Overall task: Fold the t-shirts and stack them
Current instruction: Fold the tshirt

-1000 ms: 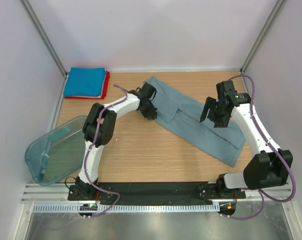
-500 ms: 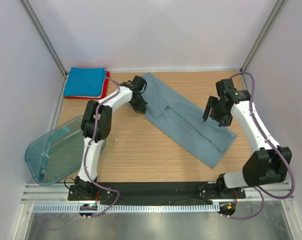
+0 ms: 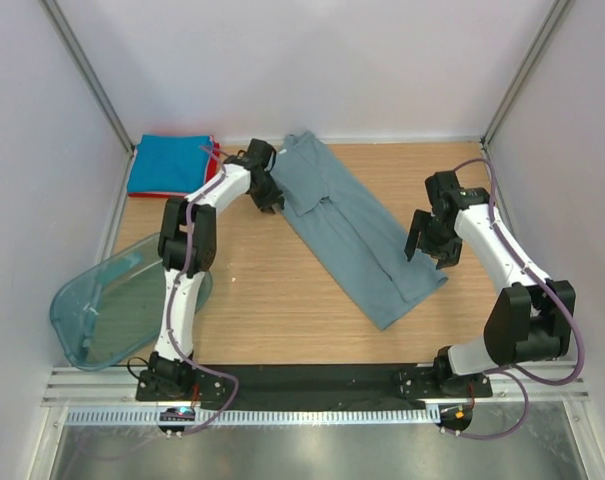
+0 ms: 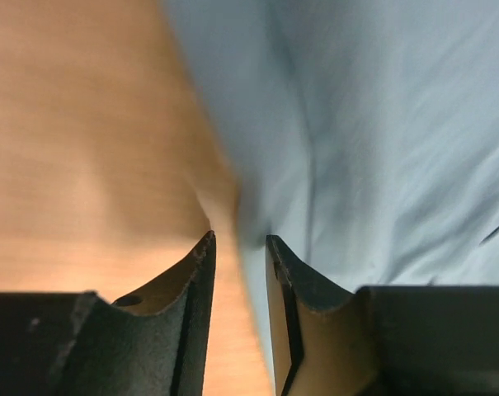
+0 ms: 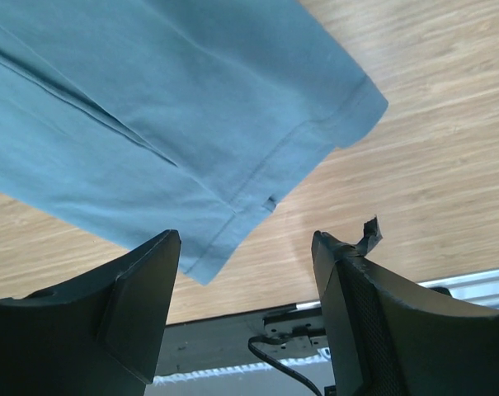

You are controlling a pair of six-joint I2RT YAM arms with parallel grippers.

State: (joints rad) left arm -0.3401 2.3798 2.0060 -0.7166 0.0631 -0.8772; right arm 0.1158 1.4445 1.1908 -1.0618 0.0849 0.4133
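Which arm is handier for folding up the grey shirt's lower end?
Likely right. The right gripper, open, hovers over the lower end of the grey-blue shirt; the left gripper sits at the upper end.

A dusty grey-blue t-shirt (image 3: 347, 225) lies folded into a long slanted band on the wooden table (image 3: 272, 310); the left gripper (image 3: 268, 197) is at its far left edge; the right gripper (image 3: 425, 248) is at its right edge. A folded bright blue t-shirt (image 3: 170, 163) lies on a red t-shirt (image 3: 215, 165) in the far left corner; a teal tub (image 3: 107, 310) sits near left.
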